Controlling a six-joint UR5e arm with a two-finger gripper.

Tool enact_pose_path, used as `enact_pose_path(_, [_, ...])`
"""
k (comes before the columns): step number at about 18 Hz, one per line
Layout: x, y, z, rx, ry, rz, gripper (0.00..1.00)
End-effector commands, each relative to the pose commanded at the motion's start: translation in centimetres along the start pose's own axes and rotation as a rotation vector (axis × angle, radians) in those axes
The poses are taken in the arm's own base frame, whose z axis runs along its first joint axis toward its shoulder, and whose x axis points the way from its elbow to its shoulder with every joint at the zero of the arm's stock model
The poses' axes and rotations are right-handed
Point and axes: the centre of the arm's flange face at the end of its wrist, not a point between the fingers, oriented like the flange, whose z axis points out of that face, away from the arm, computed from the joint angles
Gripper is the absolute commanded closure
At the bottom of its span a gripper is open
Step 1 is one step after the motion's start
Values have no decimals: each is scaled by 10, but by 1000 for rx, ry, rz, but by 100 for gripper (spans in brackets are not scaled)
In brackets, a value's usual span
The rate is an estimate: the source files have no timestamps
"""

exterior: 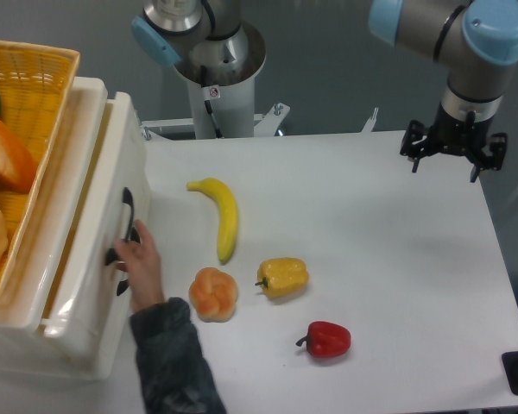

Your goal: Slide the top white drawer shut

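Claw (453,159) hangs spread wide (holding nothing) over the white table's (397,259) far right edge, grey wall (328,60) behind.

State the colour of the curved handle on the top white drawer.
Black, on the top white drawer; its handle shows in the fixed camera view, just above a person's hand.

**Robot arm up in the right corner, a hand at the left**

The robot arm (432,26) reaches in from the top of the frame to the upper right. Its wrist points straight down. The claw (453,155) hangs there with both dark fingers spread apart, gripping nothing. A person's hand (141,263) comes in from the bottom left, fingers pointing up, in a dark sleeve.
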Motion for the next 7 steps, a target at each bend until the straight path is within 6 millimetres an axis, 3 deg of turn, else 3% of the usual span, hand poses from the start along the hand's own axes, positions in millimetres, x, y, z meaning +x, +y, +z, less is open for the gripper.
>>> enact_pose_path(3, [-1, 2, 7, 0, 12, 119, 0])
enact_pose_path(7, [-5, 15, 12, -2, 20, 108, 0])
